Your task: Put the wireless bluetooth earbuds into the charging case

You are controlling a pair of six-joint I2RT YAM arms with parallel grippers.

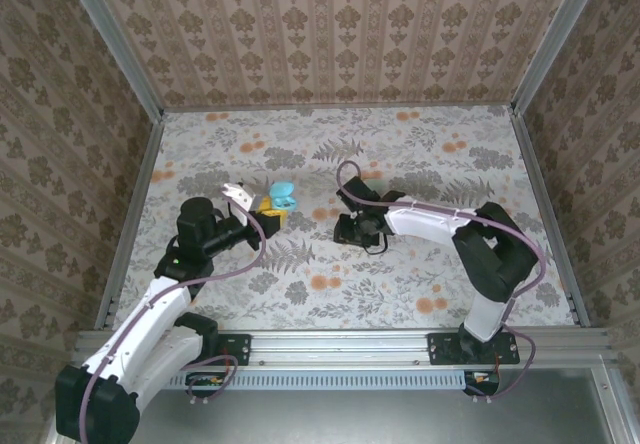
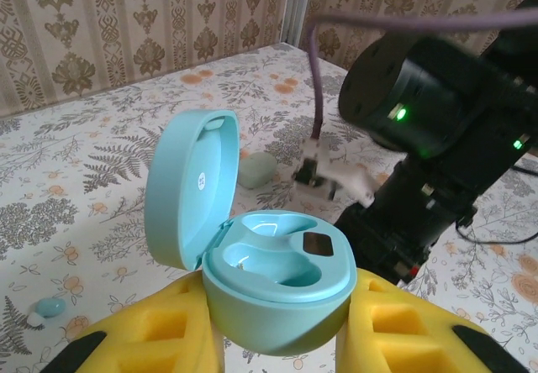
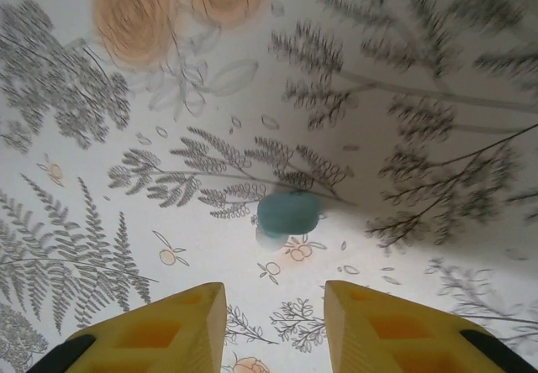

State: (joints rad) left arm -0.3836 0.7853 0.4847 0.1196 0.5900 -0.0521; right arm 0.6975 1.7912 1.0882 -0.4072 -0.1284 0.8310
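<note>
Top external: left gripper (image 1: 271,211) sits left of centre, its yellow foam pads clamped on the light-blue rounded plastic charging case (image 1: 284,196), lid up. Right gripper (image 1: 364,192) is just right of centre, pointing down at the floral-print table (image 1: 450,264). Its jaw gap can't be read from this view. A pale green object lies on the table just above it, too small here for detail.

Left wrist: far closer on the case. Lid (image 2: 189,184) is hinged up at left and the base is squeezed between the two yellow pads (image 2: 160,335) at the bottom of the frame, held off the table. A dark square patch shows inside the base, which overhead is too small to tell. One bud shows on the table. A pale grey-green object, too big for an earbud, lies at frame centre, behind the case and near the right arm's black wrist (image 2: 420,112). The earbud (image 2: 48,307) sits at the lower left edge. Both are apart from the case.

Right wrist: the right gripper's yellow fingers (image 3: 151,331) are at the bottom of the frame, partly open and gripping nothing. An earbud lies on the table at frame centre, ahead of the gap, touching neither finger. Upper right of the frame is blurred.
</note>
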